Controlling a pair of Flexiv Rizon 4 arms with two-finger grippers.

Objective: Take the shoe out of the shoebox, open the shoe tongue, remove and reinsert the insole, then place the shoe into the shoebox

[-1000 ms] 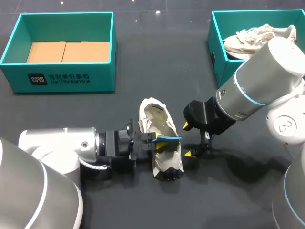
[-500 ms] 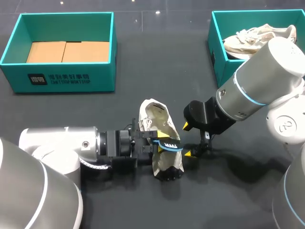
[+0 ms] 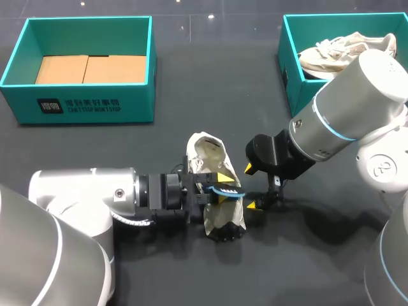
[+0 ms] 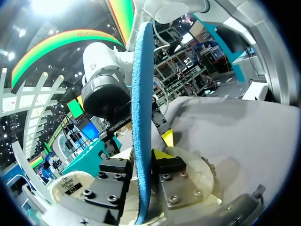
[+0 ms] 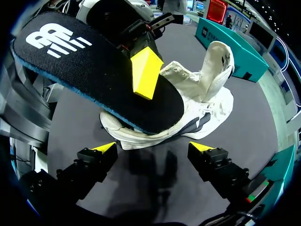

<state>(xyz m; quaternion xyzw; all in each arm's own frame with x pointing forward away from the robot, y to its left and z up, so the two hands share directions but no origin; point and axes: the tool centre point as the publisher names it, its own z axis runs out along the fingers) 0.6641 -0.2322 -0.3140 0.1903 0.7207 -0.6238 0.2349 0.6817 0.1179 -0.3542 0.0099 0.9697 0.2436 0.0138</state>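
Insole [image 5: 89, 66] step: our left tool [image 3: 221, 185] is clamped on the insole, holding it just over the shoe [image 5: 209, 89], which lies on the surface [image 3: 191, 95] btw our arms. Prob fully out, tho its lower end is hidden. Right tool [image 5: 154, 147] has fingers apart, empty, beside the shoe. Next we'd reinsert, which needs a toe-first feed into the opening. White logo on insole, white print on shoebox [image 3: 89, 107] front; not read off.

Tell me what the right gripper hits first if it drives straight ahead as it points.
The right gripper likely meets the side of the shoe, below the black insole; depth is unclear.
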